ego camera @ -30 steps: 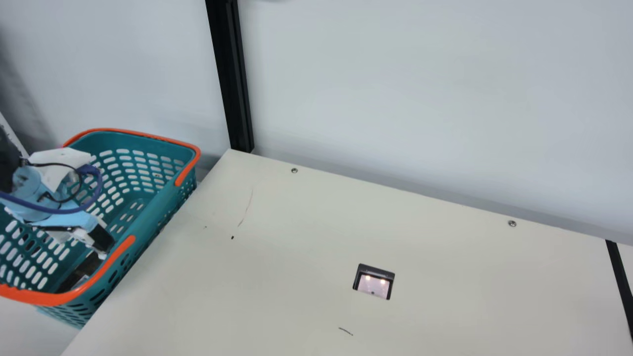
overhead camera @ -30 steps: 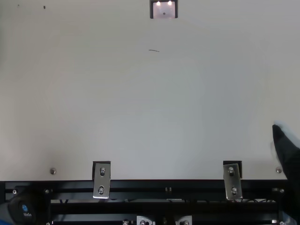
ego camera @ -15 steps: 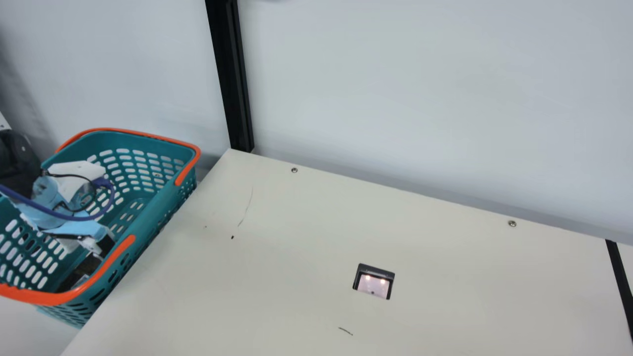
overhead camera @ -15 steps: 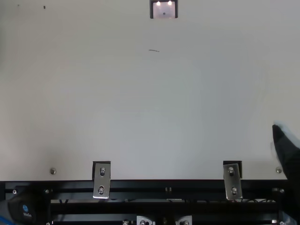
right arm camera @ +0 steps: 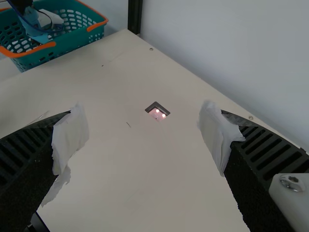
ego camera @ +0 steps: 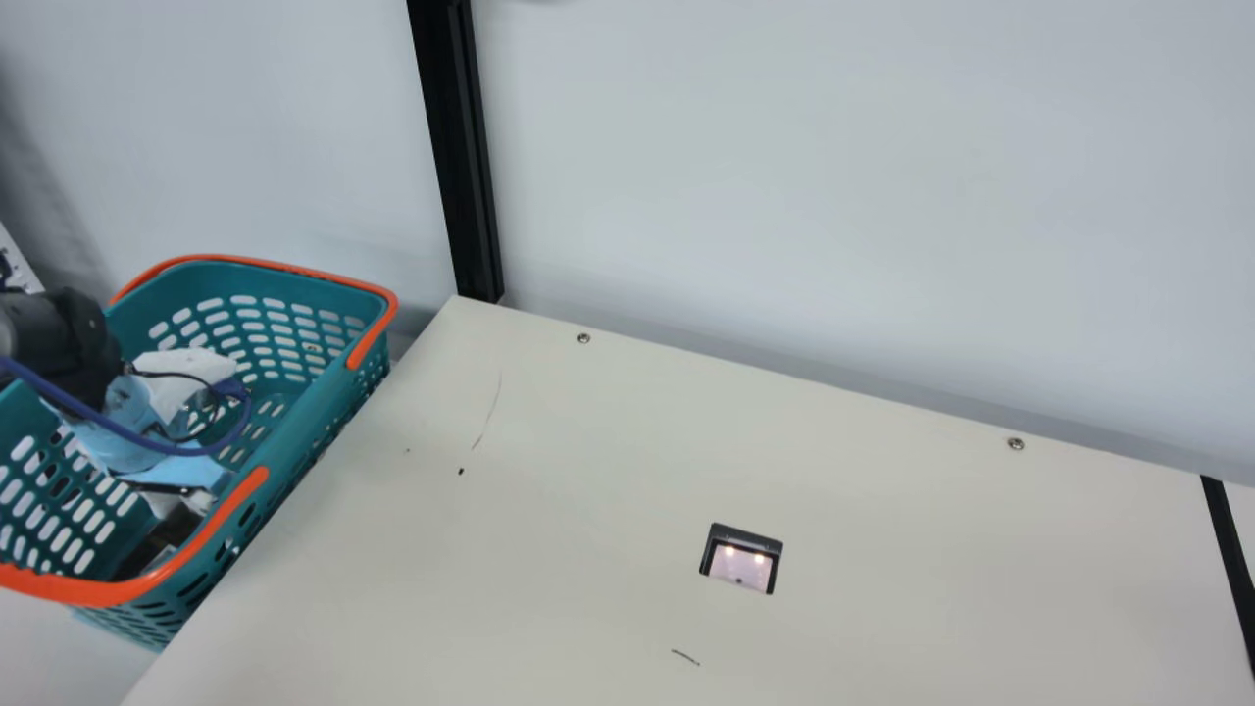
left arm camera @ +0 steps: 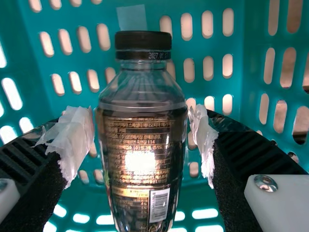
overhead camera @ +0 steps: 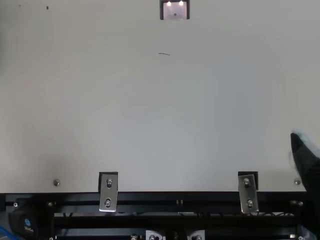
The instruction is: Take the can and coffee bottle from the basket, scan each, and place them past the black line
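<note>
My left gripper (ego camera: 181, 480) is down inside the teal basket (ego camera: 304, 441) in the main view, beside a dark shape (ego camera: 147, 549) near the orange rim. In the left wrist view the coffee bottle (left arm camera: 142, 159), dark with a black cap, is between the spread white-wrapped fingertips of my left gripper (left arm camera: 141, 121); narrow gaps show at its sides. At the top view's right edge is part of my right gripper (overhead camera: 305, 165). The right wrist view shows my right gripper (right arm camera: 145, 137) open with nothing between its fingers, above the table. The black line (ego camera: 1230, 564) runs at the main view's far right.
The scanner window (ego camera: 742, 561), lit, is set into the cream table (ego camera: 549, 549). A black post (ego camera: 466, 167) rises at the table's back left corner, by the pale wall. Metal brackets (overhead camera: 108, 191) are fixed at the table's front edge.
My left arm has moved rightward and lower into the basket in the main view, and its gripper is now more hidden behind the rim. The right gripper has kept still.
</note>
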{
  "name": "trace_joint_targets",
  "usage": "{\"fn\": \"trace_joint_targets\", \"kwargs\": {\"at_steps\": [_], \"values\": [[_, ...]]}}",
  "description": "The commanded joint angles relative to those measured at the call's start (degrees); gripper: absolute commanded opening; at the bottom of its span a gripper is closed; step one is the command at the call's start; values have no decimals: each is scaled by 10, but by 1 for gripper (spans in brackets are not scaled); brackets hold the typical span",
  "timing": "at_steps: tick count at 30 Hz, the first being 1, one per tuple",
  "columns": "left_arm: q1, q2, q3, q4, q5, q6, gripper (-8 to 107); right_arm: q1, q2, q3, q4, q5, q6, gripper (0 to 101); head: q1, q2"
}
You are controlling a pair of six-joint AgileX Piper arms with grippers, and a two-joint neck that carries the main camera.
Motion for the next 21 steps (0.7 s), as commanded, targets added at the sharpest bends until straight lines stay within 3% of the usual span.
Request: {"fn": "trace_joint_targets", "kwargs": {"at_steps": [1,7,9,14,21], "values": [[-1,6,0,-2,-3,1,90,0,0,0,0,0,0,101,-18,-5],[-2,21,3,0,-16,-6,90,0,0,0,0,0,0,101,-18,-5],[-2,22,5,-1,-21,-8,10,0,0,0,0,0,0,101,-18,-5],[1,11,10,-12,-42,-9,10,0,0,0,0,0,0,101,-18,-5],[3,-64,32,-68,-84,12,10,0,0,0,0,0,0,101,-18,-5]]}}
